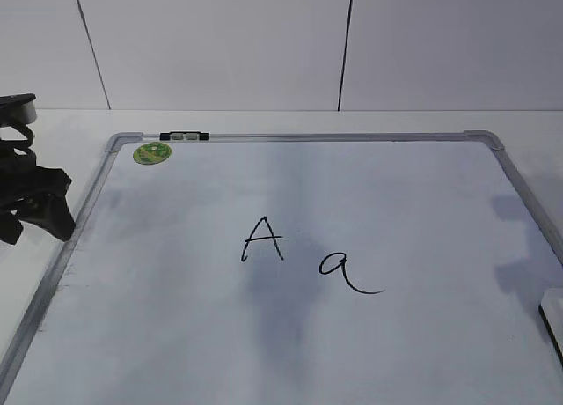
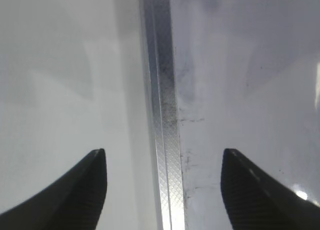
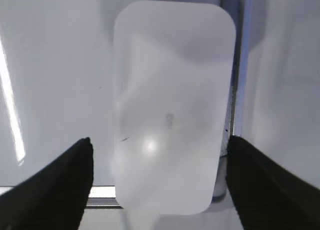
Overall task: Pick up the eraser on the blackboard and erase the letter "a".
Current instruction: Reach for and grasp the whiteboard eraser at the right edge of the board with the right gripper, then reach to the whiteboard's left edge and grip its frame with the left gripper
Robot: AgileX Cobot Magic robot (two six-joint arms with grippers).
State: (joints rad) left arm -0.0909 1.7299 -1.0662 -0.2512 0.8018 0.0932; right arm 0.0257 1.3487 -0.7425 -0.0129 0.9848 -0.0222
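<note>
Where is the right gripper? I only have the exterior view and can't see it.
Observer: The right gripper is above the eraser, jaws open, one finger on each side.
Operator: How does the eraser lie?
Observer: Flat on the blackboard, its long side running along the frame.
Operator: And the left gripper, open or shut?
Observer: The left gripper is open, straddling the frame on the opposite side, with nothing between its fingers.
</note>
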